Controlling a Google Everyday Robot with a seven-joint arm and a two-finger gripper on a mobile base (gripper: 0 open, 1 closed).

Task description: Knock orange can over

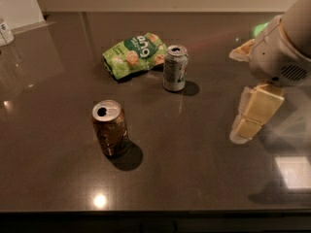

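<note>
The orange can (110, 128) stands upright on the dark table (194, 169), left of centre, its silver top showing an open mouth hole. My gripper (237, 96) is at the right side of the table, well to the right of the orange can and not touching it. Its cream fingers (256, 111) stand apart and hold nothing, so it is open. The white wrist (279, 57) rises out of view at the upper right.
A silver-and-green can (175, 68) stands upright behind, between the orange can and the gripper. A green snack bag (134, 54) lies to its left. A white object (5, 31) sits at the far left edge. The table's front edge runs along the bottom.
</note>
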